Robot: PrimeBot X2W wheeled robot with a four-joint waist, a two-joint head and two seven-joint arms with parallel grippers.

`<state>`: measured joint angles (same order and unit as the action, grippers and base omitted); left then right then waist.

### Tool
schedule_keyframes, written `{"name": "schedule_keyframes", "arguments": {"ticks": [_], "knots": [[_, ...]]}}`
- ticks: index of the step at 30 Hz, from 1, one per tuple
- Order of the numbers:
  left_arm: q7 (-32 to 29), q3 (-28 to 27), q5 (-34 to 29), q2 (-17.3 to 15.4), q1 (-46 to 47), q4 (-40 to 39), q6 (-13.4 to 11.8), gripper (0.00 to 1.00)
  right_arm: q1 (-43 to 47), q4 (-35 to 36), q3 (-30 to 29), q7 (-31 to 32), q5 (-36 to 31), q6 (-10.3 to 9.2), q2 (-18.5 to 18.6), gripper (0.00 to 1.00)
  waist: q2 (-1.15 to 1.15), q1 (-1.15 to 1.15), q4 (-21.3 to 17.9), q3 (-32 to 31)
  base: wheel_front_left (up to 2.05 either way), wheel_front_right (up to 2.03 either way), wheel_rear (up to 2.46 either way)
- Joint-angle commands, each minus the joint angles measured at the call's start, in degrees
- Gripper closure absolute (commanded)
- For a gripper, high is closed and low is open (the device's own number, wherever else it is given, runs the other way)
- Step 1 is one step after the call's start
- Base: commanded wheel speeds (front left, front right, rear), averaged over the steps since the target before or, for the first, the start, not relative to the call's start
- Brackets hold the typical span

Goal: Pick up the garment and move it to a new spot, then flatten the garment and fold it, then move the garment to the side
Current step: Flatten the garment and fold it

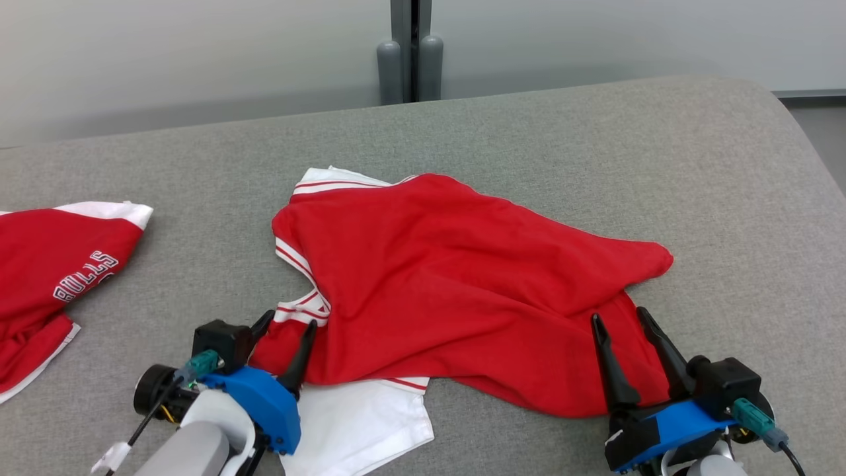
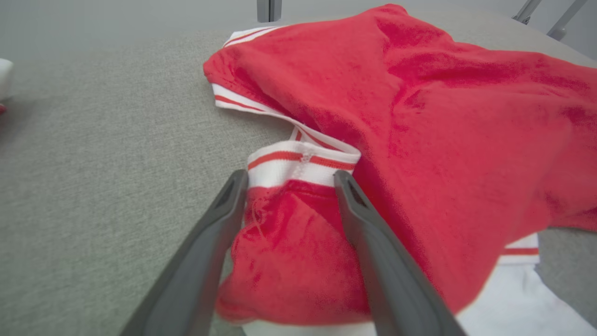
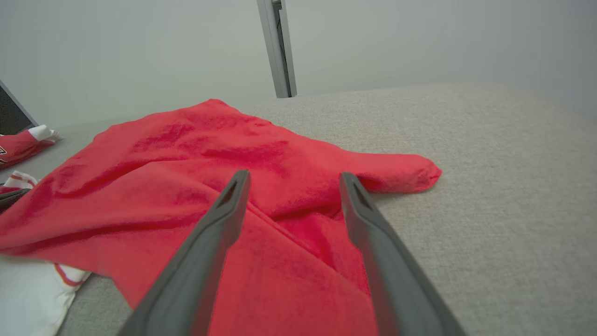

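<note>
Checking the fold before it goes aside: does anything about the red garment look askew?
Yes. The red garment lies rumpled, not square: one corner juts out to the right, a white panel pokes out at its near edge, and striped trim sits bunched at the tips of the open left pincer.

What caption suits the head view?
Open left gripper and open right gripper at the near edge of a crumpled red garment on a grey surface.

Garment (image 1: 449, 277) on table (image 1: 595, 145).

Looks bright and evenly soft, with faint shadows, blurring and stretching toward the lower edges of 2 wrist views.
</note>
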<state>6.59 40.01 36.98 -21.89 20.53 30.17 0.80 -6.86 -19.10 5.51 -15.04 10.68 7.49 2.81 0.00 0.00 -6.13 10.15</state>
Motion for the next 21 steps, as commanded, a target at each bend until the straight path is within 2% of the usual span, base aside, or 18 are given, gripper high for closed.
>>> {"name": "schedule_keyframes", "arguments": {"ticks": [1,2,7,15,16,17,18,21], "knots": [[0.4,0.1,0.2,0.4,2.0,1.5,0.7,0.8,-0.9,0.2,0.1,-0.2,0.4,0.01,0.2,0.0,0.0,0.0,-0.2,0.3,0.0,0.0,0.0],[0.6,0.0,0.2,0.7,2.7,2.4,0.9,1.0,-1.1,0.1,0.1,-0.2,0.5,0.01,0.2,0.0,0.0,0.0,-0.3,0.4,0.0,0.0,0.0],[2.8,-1.4,0.9,2.0,7.7,6.9,2.3,1.0,-1.9,0.2,0.3,-0.2,0.4,0.01,0.2,0.0,0.0,0.0,-0.7,1.2,0.0,0.0,0.0],[7.3,-4.7,1.9,4.1,13.4,14.5,2.8,1.0,-2.5,0.0,0.2,-0.2,0.2,0.01,0.1,0.0,0.0,0.0,-2.0,1.9,0.0,0.0,0.0],[7.7,-4.5,1.4,4.1,13.7,15.6,2.9,0.72,-2.5,0.0,0.2,-0.2,0.2,0.01,0.1,0.0,0.0,0.0,-2.1,2.0,0.0,0.0,0.0],[7.9,-4.8,1.4,4.4,14.1,16.4,3.0,0.29,-2.6,-0.1,0.2,-0.2,0.2,0.01,0.1,0.0,0.0,0.0,-2.2,2.0,0.0,0.0,0.0],[8.2,-5.1,1.4,4.7,14.1,17.3,3.1,0.0,-2.6,-0.1,0.2,-0.2,0.3,0.02,0.1,0.0,0.0,0.0,-2.3,2.0,0.0,0.0,0.0],[8.6,-6.4,0.2,5.0,13.5,17.3,2.8,0.0,-2.1,0.1,-0.3,-0.2,0.3,0.01,0.2,0.0,0.0,0.0,-2.1,1.8,0.0,0.0,0.0]]}}
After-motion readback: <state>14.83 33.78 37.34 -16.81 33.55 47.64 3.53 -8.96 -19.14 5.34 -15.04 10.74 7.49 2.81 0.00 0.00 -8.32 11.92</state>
